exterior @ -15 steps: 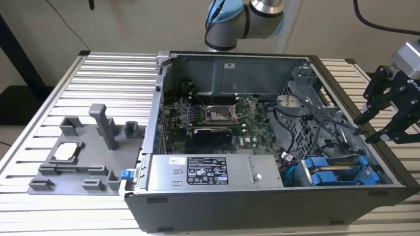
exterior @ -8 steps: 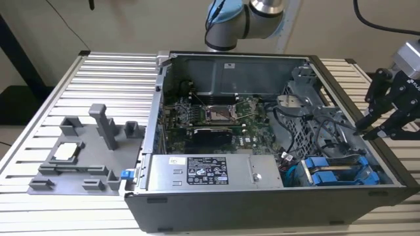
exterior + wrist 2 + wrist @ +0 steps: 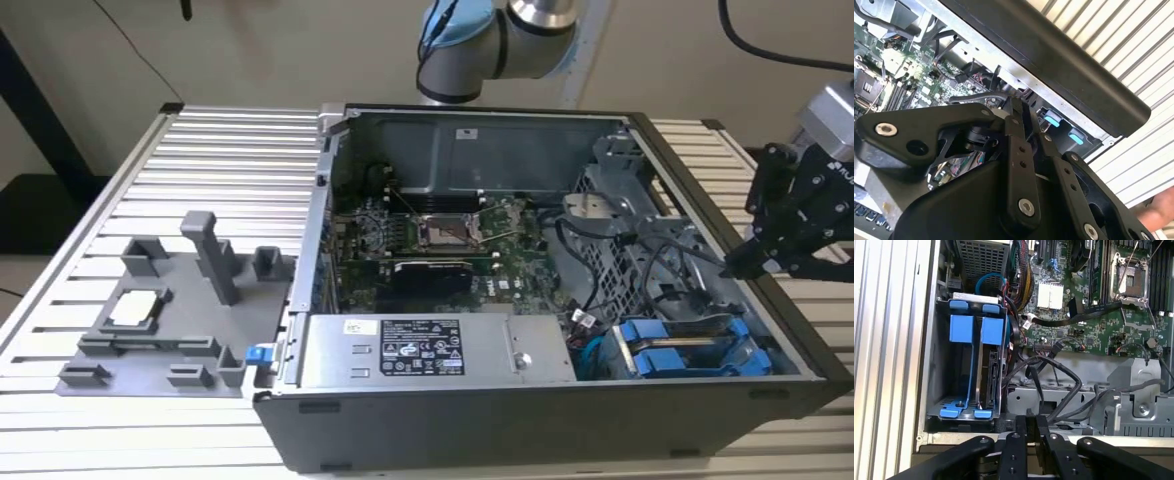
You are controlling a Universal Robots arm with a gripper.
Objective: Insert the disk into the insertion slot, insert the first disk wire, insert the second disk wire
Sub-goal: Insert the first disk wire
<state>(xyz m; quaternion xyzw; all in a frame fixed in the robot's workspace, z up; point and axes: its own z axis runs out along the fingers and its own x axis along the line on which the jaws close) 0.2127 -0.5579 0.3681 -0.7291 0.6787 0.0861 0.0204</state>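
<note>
The hand [image 3: 742, 262] is hovering clenched on what looks like a black cable over the wall of the open case [image 3: 534, 425] on the exterior view's right, its fingers [image 3: 1021, 437] pressing on it just above other black cables [image 3: 1054, 385]. The disk [image 3: 990, 365] is sitting upright in the cage at the case's near corner on that side, touching a second blue-framed drive [image 3: 961, 330], though I cannot tell for sure which is which; the case is resting on the slatted counter [image 3: 200, 140], with a grey fixture [image 3: 174, 300] lying near the opposite edge.
</note>
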